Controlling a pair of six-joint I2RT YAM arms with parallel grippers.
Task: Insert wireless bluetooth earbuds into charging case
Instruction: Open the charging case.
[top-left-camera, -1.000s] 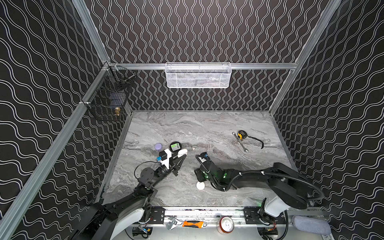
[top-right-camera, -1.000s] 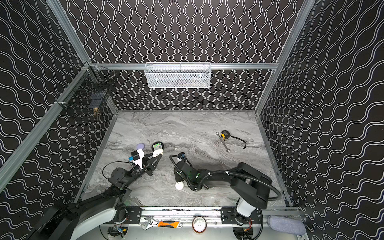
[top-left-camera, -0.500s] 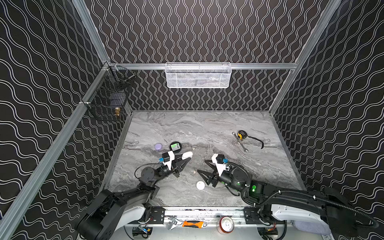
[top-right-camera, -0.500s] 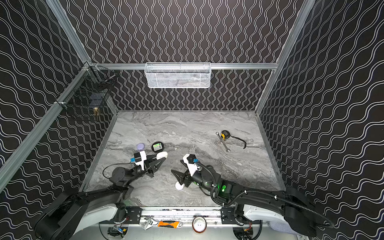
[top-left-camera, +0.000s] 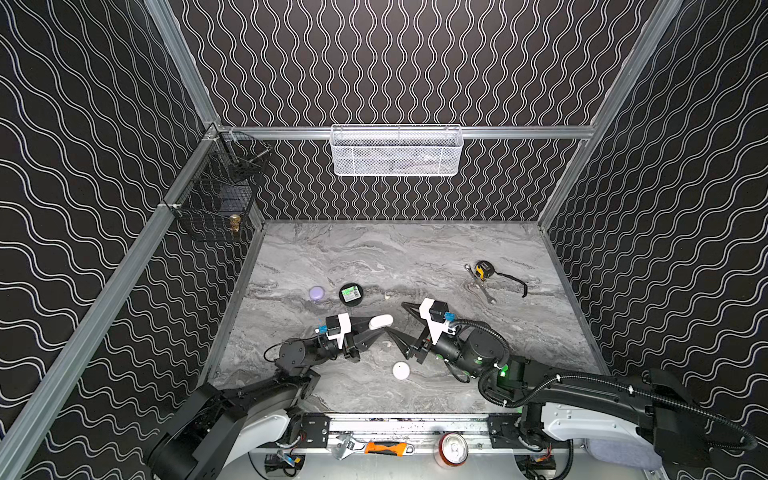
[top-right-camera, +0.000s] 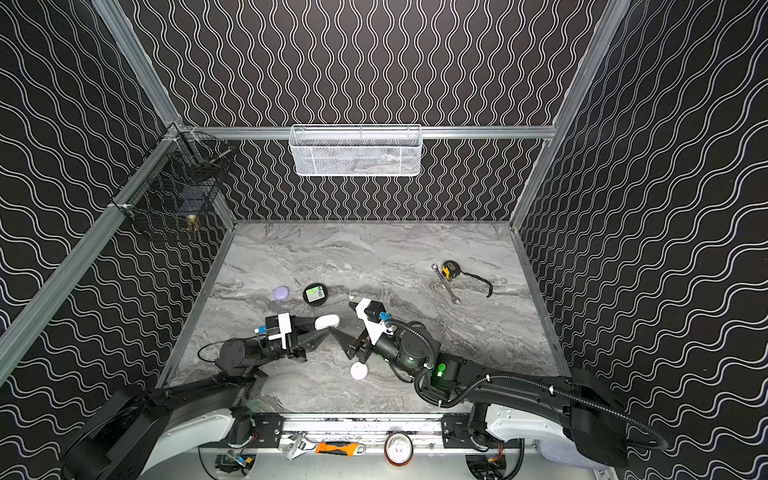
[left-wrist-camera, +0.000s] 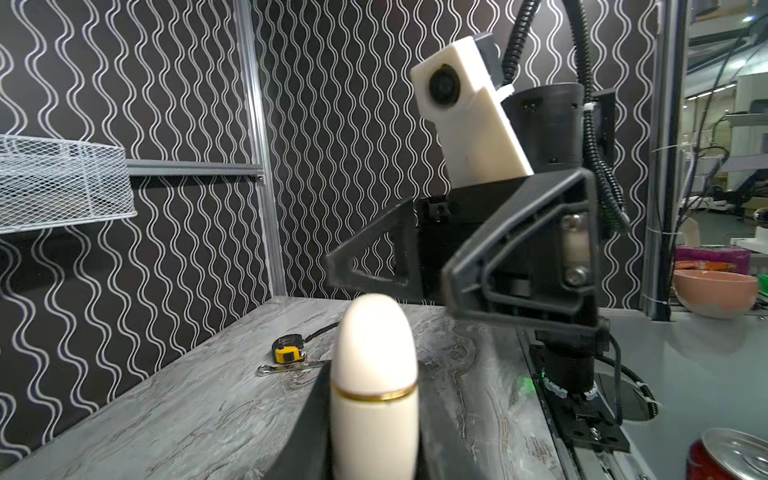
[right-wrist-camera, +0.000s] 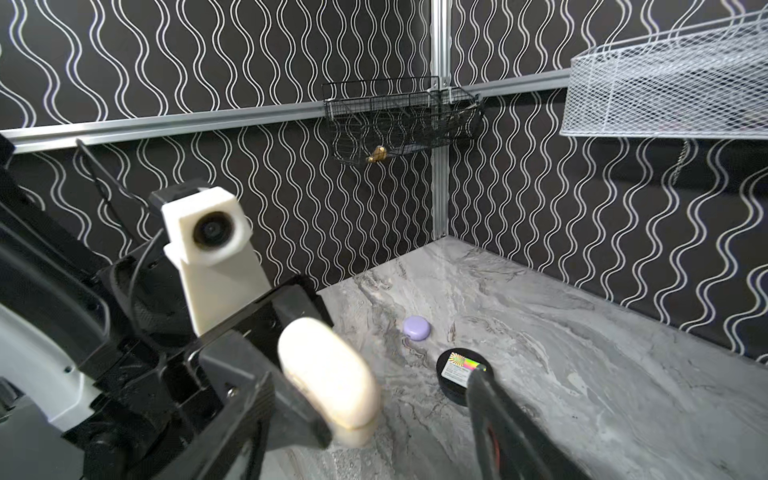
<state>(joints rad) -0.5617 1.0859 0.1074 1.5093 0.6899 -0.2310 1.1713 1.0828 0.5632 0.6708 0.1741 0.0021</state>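
R gripper (top-left-camera: 395, 316) was swung up, jaws spread, to cream case (top-left-camera: 384, 321) pinched by L gripper (top-left-camera: 372, 325); opening it judged next.

1 cream case (top-left-camera: 381, 321), 1 lilac case (top-left-camera: 316, 293), 1 white case (top-left-camera: 401, 370), 2 earbuds (top-left-camera: 387, 296), 1 tin (top-left-camera: 351, 294), 1 tape measure (top-left-camera: 483, 270), 1 wrench (top-left-camera: 484, 289), 2 baskets (top-left-camera: 397, 151)

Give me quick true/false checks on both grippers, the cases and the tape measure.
The left gripper is shut on the cream case. True.
The cream case is open. False: its lid is closed.
The right gripper is shut. False: it is open and empty.
The lilac case lies on the table beside the black tin. True.
The tape measure is in the right gripper. False: it lies on the table by the wrench.
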